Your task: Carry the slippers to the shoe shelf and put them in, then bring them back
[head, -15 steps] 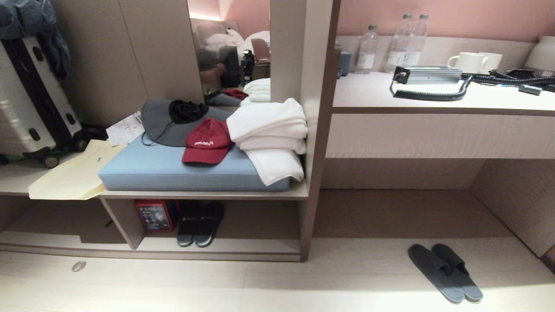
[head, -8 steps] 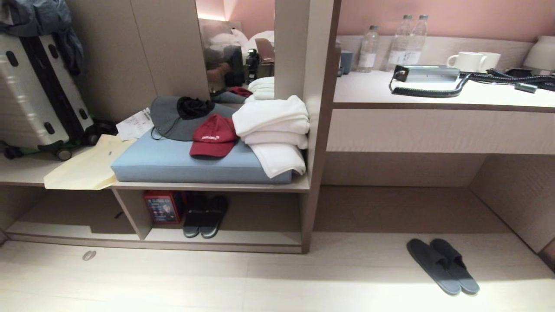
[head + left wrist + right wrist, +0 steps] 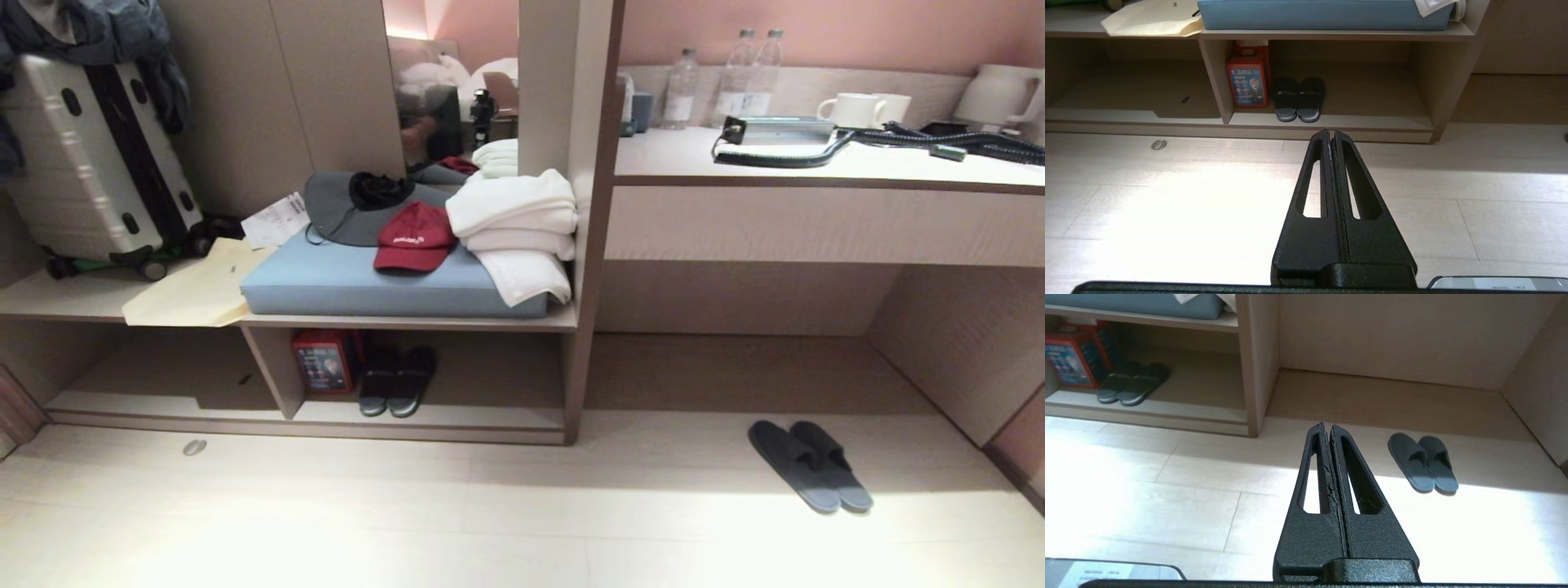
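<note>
Slippers [image 3: 810, 465] are seen side by side on the floor [image 3: 490, 523], right of the shoe shelf [image 3: 424, 425]. Left tool [image 3: 1329, 131] and right tool [image 3: 1327, 425] are clenched, empty.

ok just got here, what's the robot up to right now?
Nothing is in hand. The grey-blue slippers lie side by side on the floor under the desk counter, to the right of the shoe shelf. A darker pair sits in the shelf's right compartment beside a red box. The left gripper is shut and empty above the floor in front of the shelf; the right gripper is shut and empty too, with the slippers beyond its tips.
</note>
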`<state>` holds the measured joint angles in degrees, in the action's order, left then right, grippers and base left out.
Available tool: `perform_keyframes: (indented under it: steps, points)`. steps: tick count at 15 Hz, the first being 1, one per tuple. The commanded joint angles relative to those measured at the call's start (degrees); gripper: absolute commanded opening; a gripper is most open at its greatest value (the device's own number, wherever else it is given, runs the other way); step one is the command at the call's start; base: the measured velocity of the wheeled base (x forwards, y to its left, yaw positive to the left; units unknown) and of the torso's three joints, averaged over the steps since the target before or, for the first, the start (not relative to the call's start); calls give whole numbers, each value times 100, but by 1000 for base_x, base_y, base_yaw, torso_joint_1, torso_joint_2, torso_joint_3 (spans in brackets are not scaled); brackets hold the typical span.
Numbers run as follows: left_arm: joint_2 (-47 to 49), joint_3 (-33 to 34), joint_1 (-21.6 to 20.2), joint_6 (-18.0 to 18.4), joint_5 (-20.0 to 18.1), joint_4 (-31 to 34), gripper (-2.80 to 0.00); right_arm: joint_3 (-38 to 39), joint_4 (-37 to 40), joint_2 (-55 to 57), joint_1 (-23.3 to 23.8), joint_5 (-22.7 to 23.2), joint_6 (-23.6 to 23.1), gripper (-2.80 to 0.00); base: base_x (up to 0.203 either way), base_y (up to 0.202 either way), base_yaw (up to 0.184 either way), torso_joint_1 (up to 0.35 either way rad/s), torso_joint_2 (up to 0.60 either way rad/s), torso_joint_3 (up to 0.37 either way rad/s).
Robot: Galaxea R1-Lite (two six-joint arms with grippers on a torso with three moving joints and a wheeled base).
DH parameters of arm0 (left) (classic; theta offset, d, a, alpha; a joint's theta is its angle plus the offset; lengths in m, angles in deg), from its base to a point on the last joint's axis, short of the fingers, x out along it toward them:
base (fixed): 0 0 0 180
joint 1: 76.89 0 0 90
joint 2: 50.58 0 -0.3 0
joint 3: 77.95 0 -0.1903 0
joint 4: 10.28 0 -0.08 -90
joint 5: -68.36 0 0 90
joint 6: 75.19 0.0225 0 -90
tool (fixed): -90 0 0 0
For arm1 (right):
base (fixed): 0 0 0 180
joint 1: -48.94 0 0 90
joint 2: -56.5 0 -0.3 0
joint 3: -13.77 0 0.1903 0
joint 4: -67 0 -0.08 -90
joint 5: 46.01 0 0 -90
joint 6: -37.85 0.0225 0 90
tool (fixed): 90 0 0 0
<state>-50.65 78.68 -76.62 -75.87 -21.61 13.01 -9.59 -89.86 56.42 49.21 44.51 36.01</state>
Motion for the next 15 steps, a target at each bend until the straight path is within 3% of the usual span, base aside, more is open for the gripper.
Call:
perform_keyframes:
  steps: [1, 15]
  points:
    - [7, 9, 0, -2, -2, -1, -280, 0, -4, -10, 0, 0, 8, -280, -196, 0, 2, 5, 2, 2]
    - [7, 9, 0, -11, 1, -1, -280, 0, -4, -10, 0, 0, 8, -280, -195, 0, 1, 3, 3, 1]
